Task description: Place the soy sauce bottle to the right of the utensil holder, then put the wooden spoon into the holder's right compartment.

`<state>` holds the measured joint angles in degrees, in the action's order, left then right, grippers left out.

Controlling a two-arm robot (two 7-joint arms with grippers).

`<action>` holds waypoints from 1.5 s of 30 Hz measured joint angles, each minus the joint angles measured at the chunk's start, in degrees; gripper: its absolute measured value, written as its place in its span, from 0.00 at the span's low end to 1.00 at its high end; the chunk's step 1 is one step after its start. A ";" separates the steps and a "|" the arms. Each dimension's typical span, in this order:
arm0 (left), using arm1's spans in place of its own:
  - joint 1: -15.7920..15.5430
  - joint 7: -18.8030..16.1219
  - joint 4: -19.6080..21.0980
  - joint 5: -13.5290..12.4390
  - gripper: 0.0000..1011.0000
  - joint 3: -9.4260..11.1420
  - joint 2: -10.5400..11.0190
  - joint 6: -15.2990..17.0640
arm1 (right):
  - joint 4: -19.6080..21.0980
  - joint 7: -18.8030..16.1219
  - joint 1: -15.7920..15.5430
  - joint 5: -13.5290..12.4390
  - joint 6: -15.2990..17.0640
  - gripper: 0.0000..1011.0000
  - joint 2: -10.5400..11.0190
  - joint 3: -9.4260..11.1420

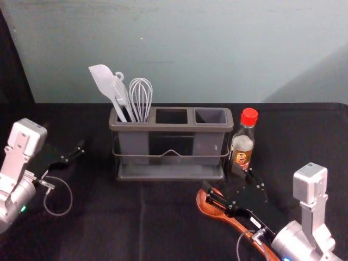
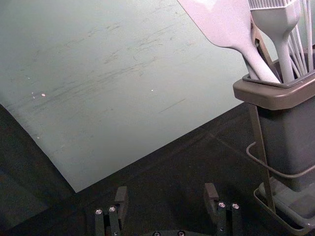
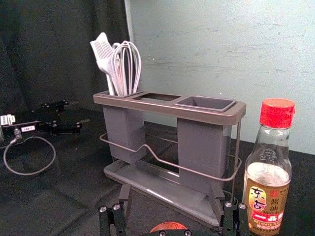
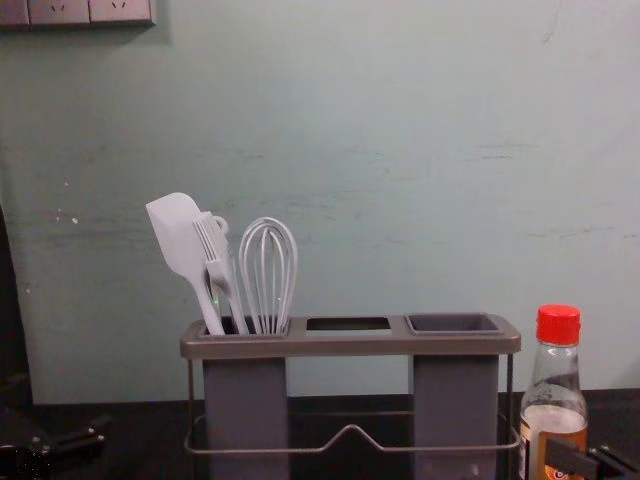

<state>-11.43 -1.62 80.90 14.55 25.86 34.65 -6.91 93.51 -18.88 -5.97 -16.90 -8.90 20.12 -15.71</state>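
Note:
In the head view my right gripper (image 1: 228, 182) is open over the table, just in front of the soy sauce bottle (image 1: 242, 145), which stands upright beside the right end of the utensil holder (image 1: 171, 129). The wooden spoon (image 1: 204, 207) lies on the cloth partly under that gripper, its handle running beneath the arm. The right wrist view shows the open right gripper (image 3: 170, 196) with part of the spoon (image 3: 169, 226) low between its fingers. The holder's right compartment (image 1: 211, 116) has nothing in it. My left gripper (image 1: 75, 152), open in the left wrist view (image 2: 166, 195), is idle left of the holder.
A spatula (image 1: 103, 81), a brush and a whisk (image 1: 141, 97) stand in the holder's left compartment. A wire rail and a grey drip tray (image 1: 169, 173) form its lower front. The wall (image 1: 185, 49) rises behind the black-covered table (image 1: 109, 223).

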 joint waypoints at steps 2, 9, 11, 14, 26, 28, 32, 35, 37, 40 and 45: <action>0.00 0.00 0.00 0.00 1.00 0.00 0.00 0.00 | 0.00 0.02 0.00 -0.06 0.01 0.99 0.03 0.01; 0.00 0.00 0.00 0.00 1.00 0.00 0.00 0.00 | -0.44 -0.08 0.03 -0.18 0.35 0.99 -0.28 0.14; 0.00 0.00 0.00 0.00 1.00 0.00 0.00 0.00 | -0.19 -0.08 -0.11 -0.23 1.32 0.99 -0.29 0.27; 0.00 0.00 0.00 0.00 1.00 0.00 0.00 0.00 | 2.97 0.33 -1.08 -0.59 6.85 0.99 0.51 0.51; 0.00 0.00 0.00 0.00 1.00 0.00 0.00 0.00 | 18.42 8.33 -3.22 8.16 33.07 0.99 4.36 -2.63; 0.00 0.00 0.00 0.00 1.00 0.00 0.00 0.00 | 20.12 9.17 -2.64 9.99 37.27 0.99 4.57 -3.60; 0.00 0.00 0.00 0.00 1.00 0.00 0.00 0.00 | 21.05 9.51 -0.85 11.78 43.60 0.99 4.37 -4.86; 0.00 0.00 0.00 0.00 1.00 0.00 0.00 0.00 | 20.50 8.88 0.94 11.93 47.34 0.99 3.63 -5.26; 0.00 0.00 0.00 0.00 1.00 0.00 0.00 0.00 | 19.58 7.98 2.50 11.88 49.89 0.99 3.00 -5.39; 0.00 0.00 0.00 0.00 1.00 0.00 0.00 0.00 | 18.04 6.95 4.44 11.78 52.31 0.99 2.09 -5.47; 0.00 0.00 0.00 0.00 1.00 0.00 0.00 0.00 | 15.50 5.60 7.11 11.56 55.12 0.99 0.66 -5.67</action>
<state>-11.43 -1.62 80.90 14.55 25.86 34.65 -6.91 109.01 -13.28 1.14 -5.33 46.22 20.78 -21.38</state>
